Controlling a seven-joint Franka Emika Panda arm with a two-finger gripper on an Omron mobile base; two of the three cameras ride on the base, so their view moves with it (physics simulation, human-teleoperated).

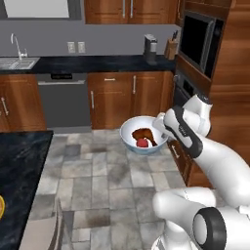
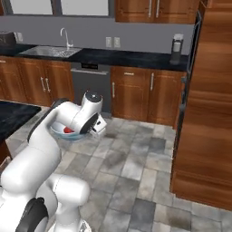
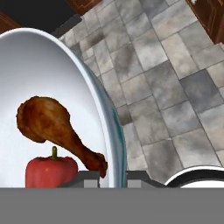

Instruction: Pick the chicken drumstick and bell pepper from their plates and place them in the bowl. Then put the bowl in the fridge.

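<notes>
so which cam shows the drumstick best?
Hand view: the chicken drumstick lies close and whole inside the bowl, beside the bell pepper. Left base view shows it small and dark. In the right base view the arm hides most of the bowl.

You are looking at a grey stone-tile floor (image 1: pixel 97 185) spreading across the middle of the kitchen. Wooden base cabinets (image 1: pixel 129 97) are lining the far wall, with a grey dishwasher (image 1: pixel 63 100) sitting between them. A black countertop (image 1: pixel 97 63) is running along the top, carrying a steel sink (image 2: pixel 47 51) with a curved faucet (image 2: pixel 66 38) at one end. A dark cylindrical appliance (image 2: pixel 176 48) and a knife block (image 1: pixel 171 48) are standing on the counter near the built-in oven (image 1: pixel 197 41). A black island counter (image 1: pixel 19 171) is showing at the left.
</notes>
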